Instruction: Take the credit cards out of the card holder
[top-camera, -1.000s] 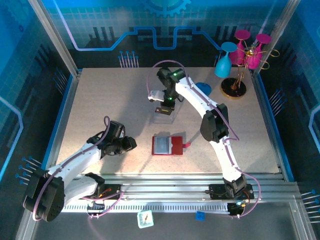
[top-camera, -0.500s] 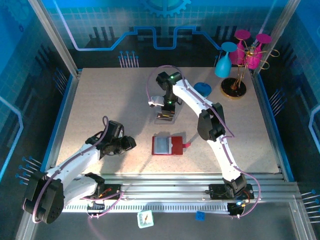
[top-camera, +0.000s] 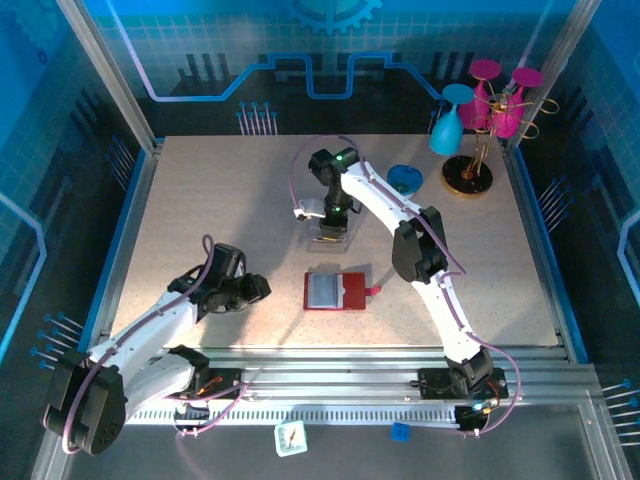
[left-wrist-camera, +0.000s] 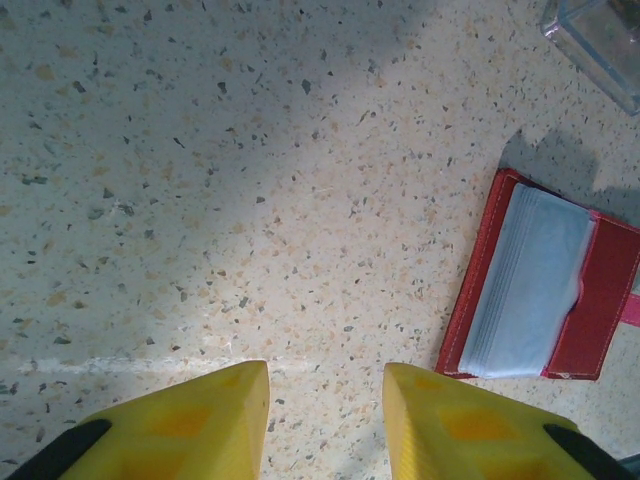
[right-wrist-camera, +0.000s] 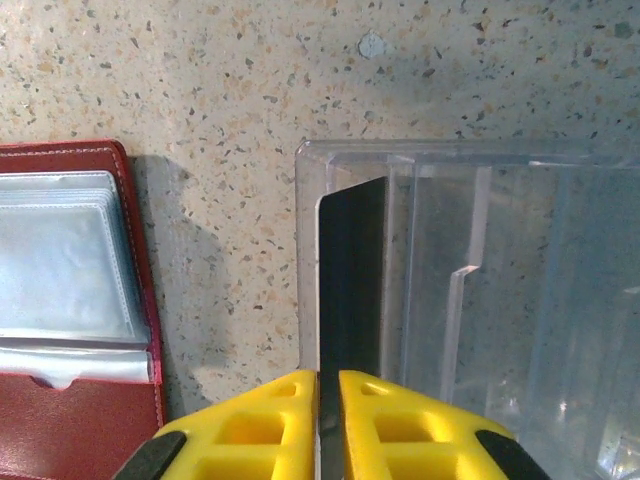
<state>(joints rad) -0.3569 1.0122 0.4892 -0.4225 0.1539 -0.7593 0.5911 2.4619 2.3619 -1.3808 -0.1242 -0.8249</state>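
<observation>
The red card holder (top-camera: 336, 291) lies open on the table, its clear pockets showing in the left wrist view (left-wrist-camera: 540, 283) and the right wrist view (right-wrist-camera: 75, 310). My right gripper (right-wrist-camera: 328, 378) is opening to let go of a black credit card (right-wrist-camera: 350, 270), held on edge inside the clear plastic box (right-wrist-camera: 480, 300), against its left wall. From above, the right gripper (top-camera: 331, 222) hangs over that box (top-camera: 331, 233). My left gripper (left-wrist-camera: 326, 372) is open over bare table, left of the card holder, and sits low at the left (top-camera: 252, 290).
A blue disc (top-camera: 405, 178) lies behind the right arm. At the back right corner a gold-based stand (top-camera: 467, 175) carries blue and pink glasses (top-camera: 452, 120). Metal rails run along the table's near edge (top-camera: 340, 365).
The right gripper has lowered a little into the clear box with the black card. The left arm has barely moved.
</observation>
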